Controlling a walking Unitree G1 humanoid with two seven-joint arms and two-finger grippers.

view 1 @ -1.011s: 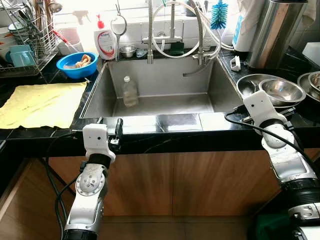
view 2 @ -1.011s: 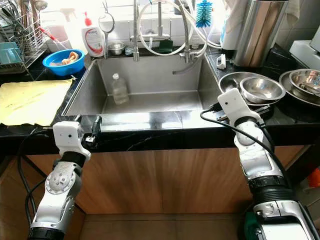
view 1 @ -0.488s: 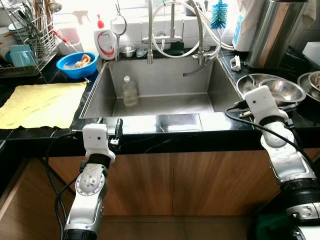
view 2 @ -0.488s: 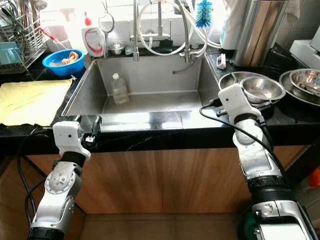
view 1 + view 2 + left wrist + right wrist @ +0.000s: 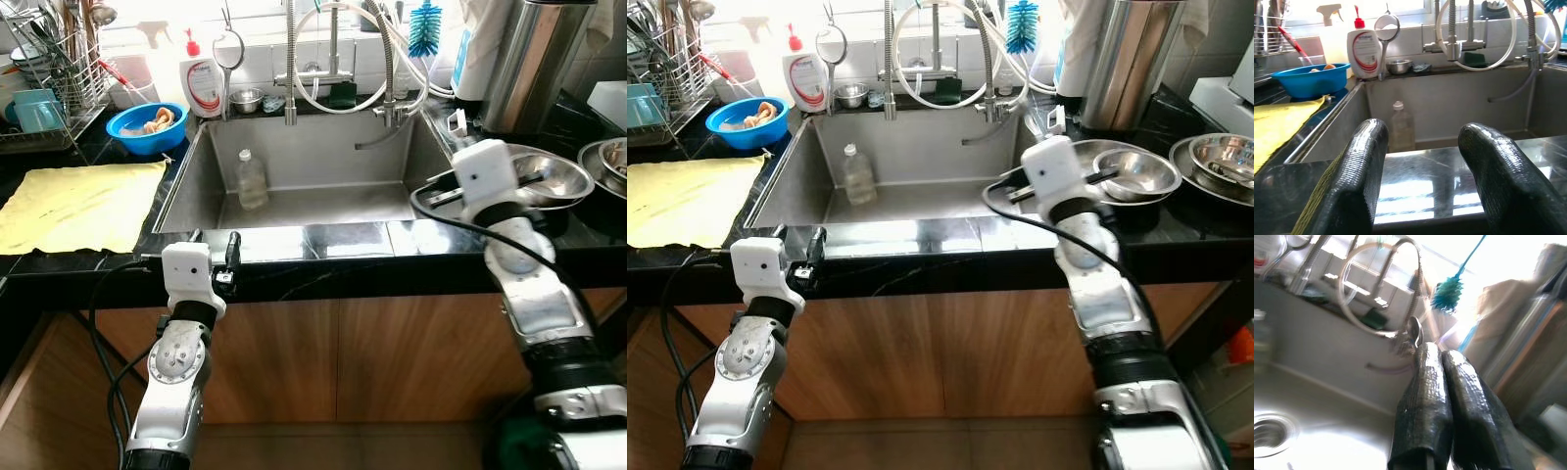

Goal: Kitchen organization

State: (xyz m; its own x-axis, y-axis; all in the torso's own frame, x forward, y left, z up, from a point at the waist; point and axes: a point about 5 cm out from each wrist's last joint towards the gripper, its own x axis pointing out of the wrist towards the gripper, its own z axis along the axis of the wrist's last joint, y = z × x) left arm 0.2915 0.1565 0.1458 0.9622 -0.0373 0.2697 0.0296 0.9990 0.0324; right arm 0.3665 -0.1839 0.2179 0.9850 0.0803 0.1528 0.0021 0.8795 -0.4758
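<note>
Holding a spoon (image 5: 1416, 334) pinched between its closed fingers, my right pincer (image 5: 1442, 406) hangs over the sink's (image 5: 323, 162) right side, just beside the steel bowls (image 5: 549, 176) on the table (image 5: 294, 264); the blurred wrist view makes the spoon only probable. My left pincer (image 5: 1425, 166) rests wide apart at the table's front edge, with a plastic bottle (image 5: 1400, 125) standing in the sink beyond it.

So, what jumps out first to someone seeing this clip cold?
The steel sink straight ahead, with a lone clear plastic bottle standing in it. The right gripper is lifted over the sink's right edge, fingers pinched on a spoon, beside stacked steel bowls. A yellow cloth covers the left counter.
</note>
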